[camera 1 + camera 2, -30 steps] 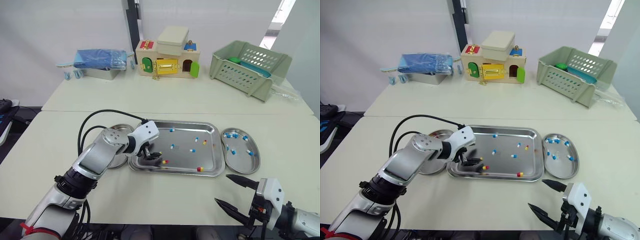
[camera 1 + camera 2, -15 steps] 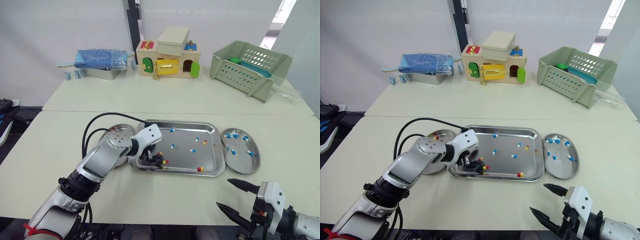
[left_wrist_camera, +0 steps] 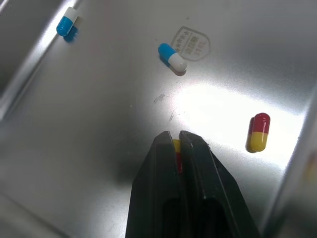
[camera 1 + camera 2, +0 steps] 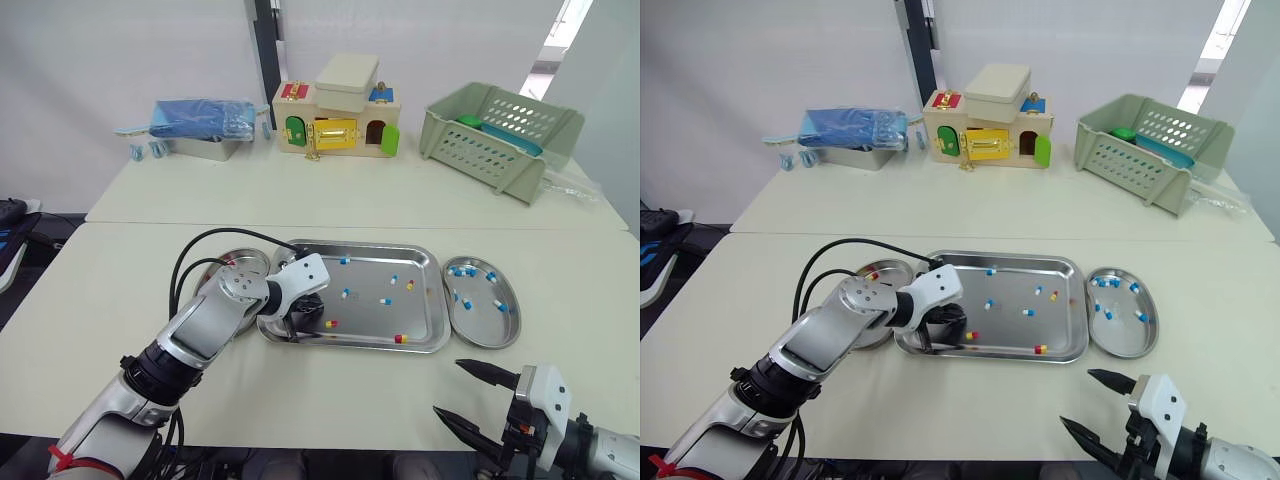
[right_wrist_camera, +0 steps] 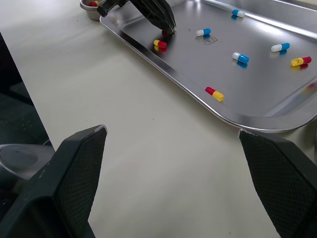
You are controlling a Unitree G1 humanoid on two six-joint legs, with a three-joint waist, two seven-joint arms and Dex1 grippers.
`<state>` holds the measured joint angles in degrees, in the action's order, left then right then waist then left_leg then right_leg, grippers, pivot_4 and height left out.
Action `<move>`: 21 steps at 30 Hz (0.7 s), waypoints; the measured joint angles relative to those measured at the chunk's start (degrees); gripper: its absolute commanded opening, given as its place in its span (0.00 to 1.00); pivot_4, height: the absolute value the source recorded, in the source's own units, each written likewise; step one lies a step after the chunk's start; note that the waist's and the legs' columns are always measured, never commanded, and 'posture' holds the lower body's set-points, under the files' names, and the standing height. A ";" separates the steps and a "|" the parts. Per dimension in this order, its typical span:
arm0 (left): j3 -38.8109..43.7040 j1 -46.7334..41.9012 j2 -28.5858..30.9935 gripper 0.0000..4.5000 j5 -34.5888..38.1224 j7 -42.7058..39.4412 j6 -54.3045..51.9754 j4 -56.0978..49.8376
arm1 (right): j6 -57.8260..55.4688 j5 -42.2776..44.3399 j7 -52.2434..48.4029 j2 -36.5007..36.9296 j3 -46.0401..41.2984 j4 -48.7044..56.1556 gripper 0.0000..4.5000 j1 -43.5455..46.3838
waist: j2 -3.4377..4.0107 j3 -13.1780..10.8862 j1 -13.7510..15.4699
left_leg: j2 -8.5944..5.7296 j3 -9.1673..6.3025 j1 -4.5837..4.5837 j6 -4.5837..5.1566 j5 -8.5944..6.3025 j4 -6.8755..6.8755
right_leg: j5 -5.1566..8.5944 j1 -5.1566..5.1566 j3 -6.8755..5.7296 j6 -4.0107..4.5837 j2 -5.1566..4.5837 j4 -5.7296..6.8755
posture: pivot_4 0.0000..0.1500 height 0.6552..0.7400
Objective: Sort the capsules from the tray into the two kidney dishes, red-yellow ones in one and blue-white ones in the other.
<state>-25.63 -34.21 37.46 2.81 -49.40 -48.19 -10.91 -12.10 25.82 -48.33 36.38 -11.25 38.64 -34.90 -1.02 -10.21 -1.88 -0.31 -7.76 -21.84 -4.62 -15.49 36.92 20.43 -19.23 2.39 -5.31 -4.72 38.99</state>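
My left gripper [image 3: 174,134] is down on the floor of the steel tray [image 4: 350,345], near its front left corner, shut on a red-yellow capsule [image 3: 176,148]. Beside it lies another red-yellow capsule [image 3: 259,131]; two blue-white ones [image 3: 172,56] lie further in. More capsules of both colours are scattered over the tray. The left kidney dish [image 4: 245,260] is partly hidden by my left arm and holds a red-yellow capsule [image 4: 872,273]. Several blue-white capsules lie in the right kidney dish [image 4: 480,325]. My right gripper [image 4: 447,386] hangs open, holding nothing, over the table's front right.
At the back of the table stand a metal box with a blue package [image 4: 200,125], a wooden toy house [image 4: 338,105] and a green plastic basket [image 4: 500,135]. A black cable loops from my left arm over the left dish.
My left gripper has moved a little further into the tray, come down and shut on a red-yellow capsule. The right gripper has sunk slightly and stays open.
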 measured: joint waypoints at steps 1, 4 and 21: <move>0.11 0.01 0.03 0.02 0.02 0.00 -0.16 -0.02 | 0.00 0.01 -0.01 0.12 -0.02 0.01 1.00 0.09 | 0.00 0.00 0.00 | 0.00 0.00 0.00 0.00 0.00 0.00 | 0.00 0.00 0.00 0.00 0.00 0.00 | 1.00 1.00; 1.01 0.50 0.83 0.02 0.56 -0.27 -1.11 -0.80 | 0.13 -0.03 -0.24 0.71 0.05 0.02 1.00 0.16 | 0.00 -0.01 -0.04 | 0.00 0.00 -0.01 0.00 0.00 -0.01 | 0.00 -0.02 0.00 0.00 0.00 0.00 | 1.00 1.00; 27.11 7.98 13.28 0.02 12.45 1.41 -20.77 -8.85 | 0.96 0.05 -6.85 4.69 3.21 -2.12 1.00 6.48 | -0.04 -0.04 -0.02 | 0.01 -0.01 -0.02 0.00 0.00 -0.03 | 0.00 -0.05 -0.01 0.00 0.00 -0.01 | 1.00 1.00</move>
<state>1.47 -26.23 50.74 15.26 -47.99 -68.96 -19.76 -11.14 25.88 -55.18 41.07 -8.04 36.52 -28.42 -1.05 -10.24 -1.90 -0.30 -7.78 -21.86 -4.62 -15.50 36.89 20.44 -19.28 2.38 -5.31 -4.72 38.98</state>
